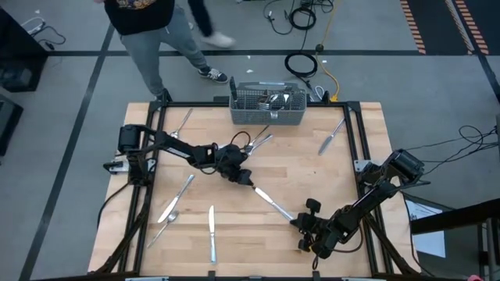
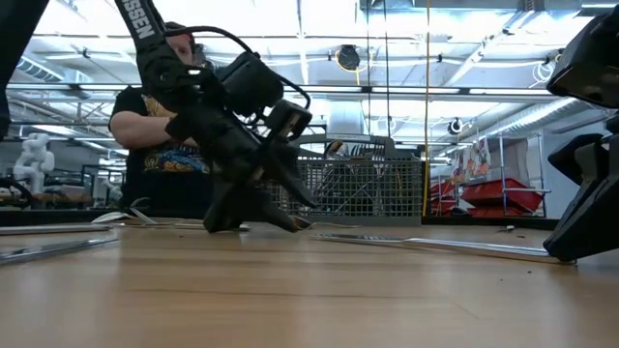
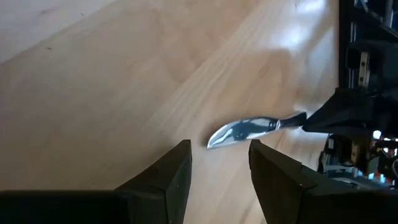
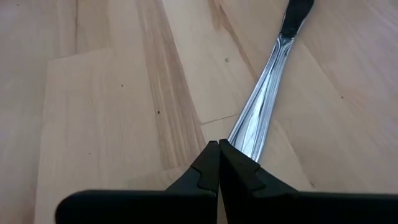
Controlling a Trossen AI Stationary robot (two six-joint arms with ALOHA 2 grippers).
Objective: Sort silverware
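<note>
Two grippers meet at one knife (image 1: pixel 269 201) on the table (image 1: pixel 344 168).
The left gripper (image 3: pixel 219 163) has its jaws open just short of the knife's tip. The right gripper (image 4: pixel 218 163) is closed tight, its fingertips against the knife's other end. More silverware lies around.

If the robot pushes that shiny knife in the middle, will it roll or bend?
The knife lies flat on the smooth wooden table, so it would probably slide, not roll. It looks like polished metal: likely stiff, and maybe slippery for the left gripper.
</note>
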